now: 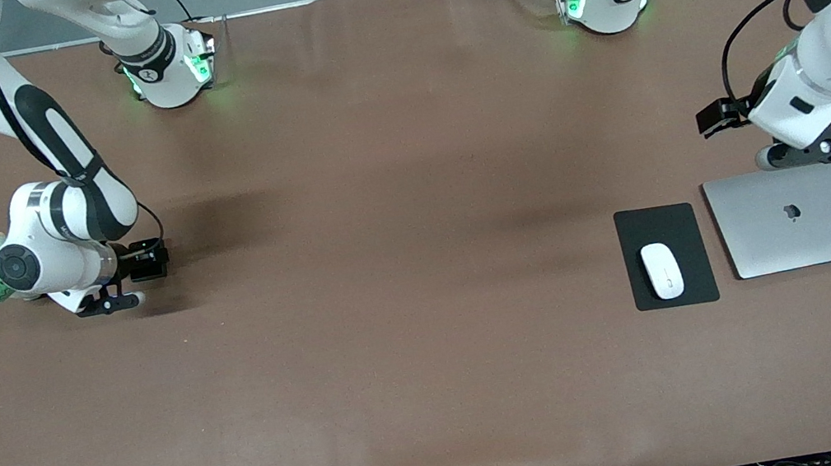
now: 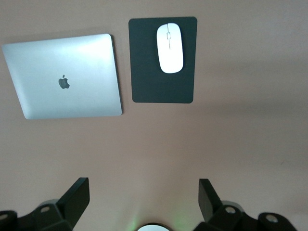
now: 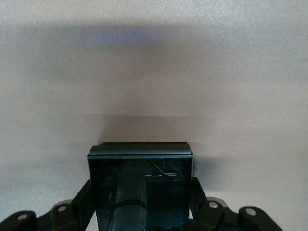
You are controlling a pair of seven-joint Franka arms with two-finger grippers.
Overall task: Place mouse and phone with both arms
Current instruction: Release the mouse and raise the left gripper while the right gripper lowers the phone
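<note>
Front camera is sitting high across the bench, facing both arm bases, taking in the whole top. Left wrist camera is looking down from well above, sharing the mouse, mouse pad and laptop with the front view. Right wrist camera is hanging very near the bench, with the phone between the fingers.

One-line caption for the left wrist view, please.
Open left gripper over bare table, facing white mouse on black pad beside closed laptop.
</note>
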